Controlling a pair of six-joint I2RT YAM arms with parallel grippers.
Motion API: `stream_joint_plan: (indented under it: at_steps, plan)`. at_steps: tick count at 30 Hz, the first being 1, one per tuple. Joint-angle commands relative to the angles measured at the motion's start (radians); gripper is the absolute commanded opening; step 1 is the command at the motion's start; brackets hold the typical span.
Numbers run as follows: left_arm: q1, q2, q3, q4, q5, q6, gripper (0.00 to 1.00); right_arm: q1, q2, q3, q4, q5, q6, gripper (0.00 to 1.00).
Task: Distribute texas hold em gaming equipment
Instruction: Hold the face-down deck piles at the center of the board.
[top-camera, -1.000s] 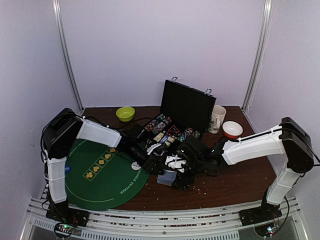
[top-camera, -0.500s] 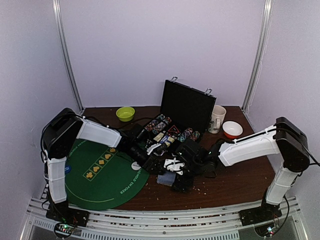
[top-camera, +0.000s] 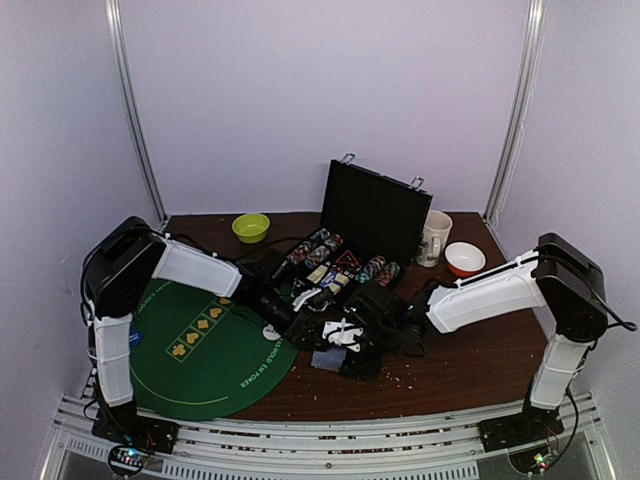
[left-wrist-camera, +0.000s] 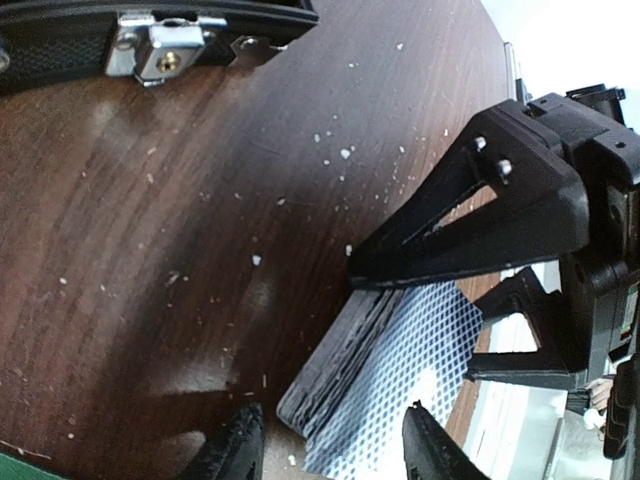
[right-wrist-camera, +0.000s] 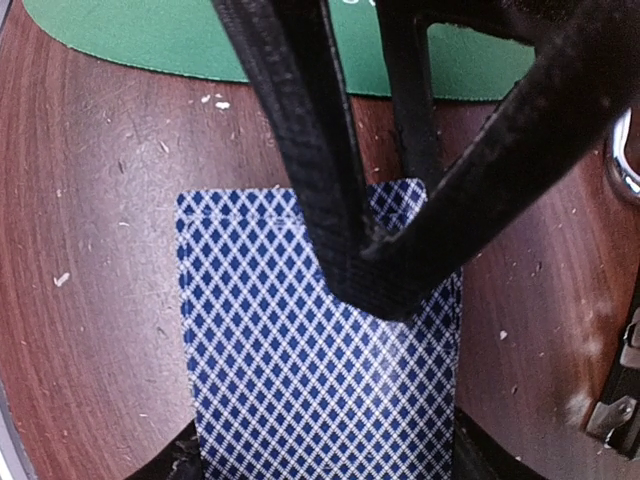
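Presently the card deck (right-wrist-camera: 300, 380) lies undealt at 6 o'clock of the chip case (top-camera: 375, 215), the right gripper (right-wrist-camera: 325, 458) clamped across its edges; whether the left gripper (left-wrist-camera: 335, 450) grips cannot be told.

Brown wooden table (top-camera: 470, 370), surface flecked with pale crumbs. Directly on it: round green felt mat (top-camera: 200, 365) at left; lime-green bowl (top-camera: 250, 227) at back; open black case (top-camera: 375, 212) centre back; white mug (top-camera: 435, 238) and red-and-white bowl (top-camera: 464, 259) beside it; deck of cards (right-wrist-camera: 310, 370), blue-diamond backs up, near the mat; white disc (top-camera: 271, 331) at the mat's edge.
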Motion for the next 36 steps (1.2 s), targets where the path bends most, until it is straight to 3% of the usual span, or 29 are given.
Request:
stream_joint_plan:
  at_steps: [1,7,12,24,31,36]
  plan:
    - [0.004,-0.023,-0.036,0.046,0.011,-0.048,0.5,0.01,0.012,-0.021,-0.011,0.084,-0.014,0.63]
    - [-0.012,-0.012,-0.041,0.057,-0.004,-0.068,0.5,0.017,-0.002,-0.037,0.024,0.12,-0.012,0.61]
    - [-0.012,-0.017,-0.033,-0.005,-0.105,-0.047,0.37,0.018,-0.009,-0.046,0.022,0.127,-0.007,0.61]
    - [-0.01,-0.076,-0.04,-0.052,-0.19,-0.02,0.34,0.018,-0.03,-0.081,0.031,0.157,0.003,0.59]
    - [-0.017,-0.057,-0.016,0.096,-0.051,-0.113,0.53,0.018,-0.025,-0.076,0.045,0.151,0.003,0.59]
    - [-0.044,0.001,-0.008,0.086,-0.068,-0.117,0.53,0.017,-0.025,-0.078,0.062,0.166,0.011,0.59]
